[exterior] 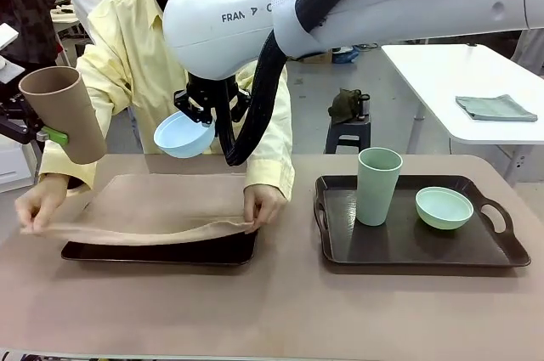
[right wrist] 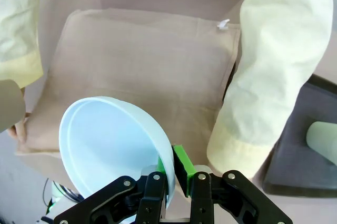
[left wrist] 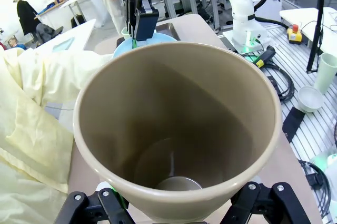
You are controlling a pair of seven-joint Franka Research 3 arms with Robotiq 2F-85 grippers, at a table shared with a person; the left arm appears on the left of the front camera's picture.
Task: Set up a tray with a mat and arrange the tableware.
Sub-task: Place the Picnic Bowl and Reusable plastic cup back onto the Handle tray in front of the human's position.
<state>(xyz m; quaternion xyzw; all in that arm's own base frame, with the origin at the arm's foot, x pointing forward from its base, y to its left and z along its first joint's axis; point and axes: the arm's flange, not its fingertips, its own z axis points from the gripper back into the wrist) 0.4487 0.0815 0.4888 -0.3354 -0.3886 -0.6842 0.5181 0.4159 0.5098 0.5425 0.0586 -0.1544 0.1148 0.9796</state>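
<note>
A person (exterior: 136,64) is spreading a beige cloth mat (exterior: 153,200) over the dark left tray (exterior: 161,252); left jaws are grasping an unplaced tan cup (exterior: 64,115), right jaws a light-blue bowl (exterior: 181,136).

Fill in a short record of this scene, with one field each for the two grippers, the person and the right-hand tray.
Left gripper: closed on the tan cup, held tilted in the air
Right gripper: pinches the rim of the light blue bowl, above the mat
Person: both hands hold the mat's edge over the left tray
Right tray: pale green cup upright, pale green bowl beside it
</note>
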